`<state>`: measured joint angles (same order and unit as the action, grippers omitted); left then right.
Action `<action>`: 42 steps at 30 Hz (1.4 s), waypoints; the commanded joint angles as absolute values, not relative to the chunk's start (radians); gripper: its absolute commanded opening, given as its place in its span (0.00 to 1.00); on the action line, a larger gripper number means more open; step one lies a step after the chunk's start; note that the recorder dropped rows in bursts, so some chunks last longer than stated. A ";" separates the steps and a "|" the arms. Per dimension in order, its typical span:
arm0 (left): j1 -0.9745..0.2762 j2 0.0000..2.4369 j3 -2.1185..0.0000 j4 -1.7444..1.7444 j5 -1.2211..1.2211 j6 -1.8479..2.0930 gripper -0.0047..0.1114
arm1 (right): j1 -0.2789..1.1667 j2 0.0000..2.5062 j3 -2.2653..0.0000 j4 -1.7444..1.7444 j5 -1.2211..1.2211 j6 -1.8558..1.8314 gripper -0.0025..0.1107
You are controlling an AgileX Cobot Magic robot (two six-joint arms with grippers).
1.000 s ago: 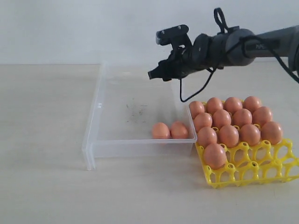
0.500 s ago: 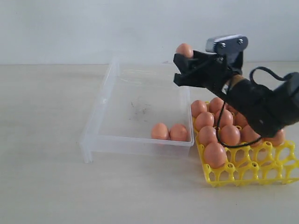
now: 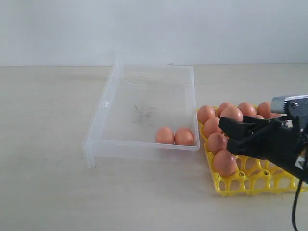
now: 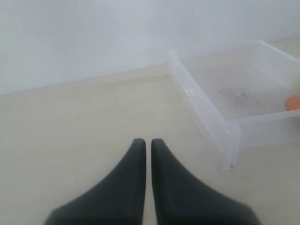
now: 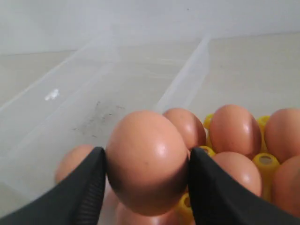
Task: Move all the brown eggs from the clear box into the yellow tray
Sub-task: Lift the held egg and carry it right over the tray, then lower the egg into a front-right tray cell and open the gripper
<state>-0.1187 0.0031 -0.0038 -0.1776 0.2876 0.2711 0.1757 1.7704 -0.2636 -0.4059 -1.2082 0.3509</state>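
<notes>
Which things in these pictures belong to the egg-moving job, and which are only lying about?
Belong to the job:
clear box; two brown eggs inside it; held egg in the right gripper; yellow tray; eggs already in the tray.

Only there:
left gripper, shut above the bare table; dark specks on the box floor; wall.

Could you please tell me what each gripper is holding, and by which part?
The right gripper grips one brown egg by its two opposite sides; the left gripper is shut, holding nothing.
</notes>
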 commanded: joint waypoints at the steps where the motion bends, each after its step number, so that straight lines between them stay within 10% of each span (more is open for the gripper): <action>1: -0.125 0.000 0.000 -0.176 0.285 0.271 0.07 | 0.172 1.603 -0.155 -0.405 -1.221 0.330 0.02; 42: -0.125 0.000 0.000 -0.176 0.285 0.271 0.07 | 0.172 1.546 -0.082 -0.372 -0.840 0.485 0.02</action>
<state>-0.1187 0.0031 -0.0038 -0.1776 0.2876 0.2711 0.1757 1.5530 -0.0811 -0.3641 -0.8611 0.4770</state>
